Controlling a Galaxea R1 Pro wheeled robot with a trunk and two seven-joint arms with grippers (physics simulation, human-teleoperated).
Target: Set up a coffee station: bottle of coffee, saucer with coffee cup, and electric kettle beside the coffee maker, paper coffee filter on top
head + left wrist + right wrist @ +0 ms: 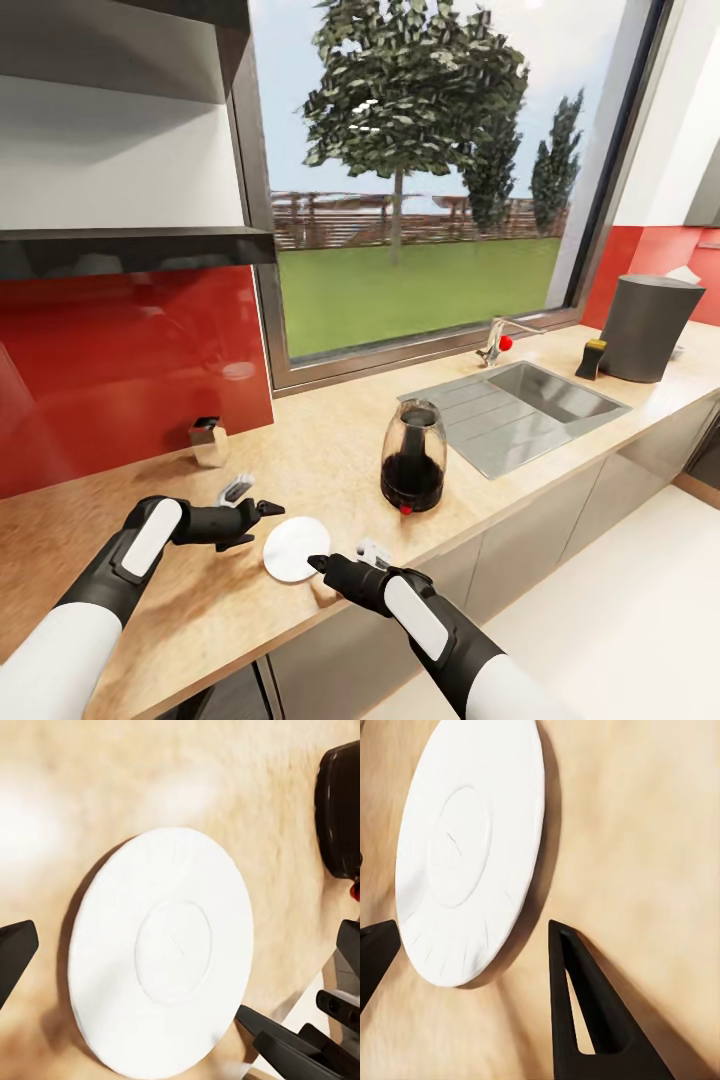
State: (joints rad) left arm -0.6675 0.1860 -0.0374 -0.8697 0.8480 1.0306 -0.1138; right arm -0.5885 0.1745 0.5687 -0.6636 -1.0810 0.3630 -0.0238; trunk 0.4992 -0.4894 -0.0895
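Both arms wear smooth white shells on the upper segments, giving way to matte black forearms with long white oval inlay panels, and end in the black left gripper and right gripper with slim, pointed, hollow-triangle fingers.

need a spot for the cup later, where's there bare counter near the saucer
Bare countertop lies between the saucer and the window sill, left of the electric kettle, and along the red backsplash. Crowded: the left pincer and right pincer flank the saucer. The sink fills the stretch right of the kettle.
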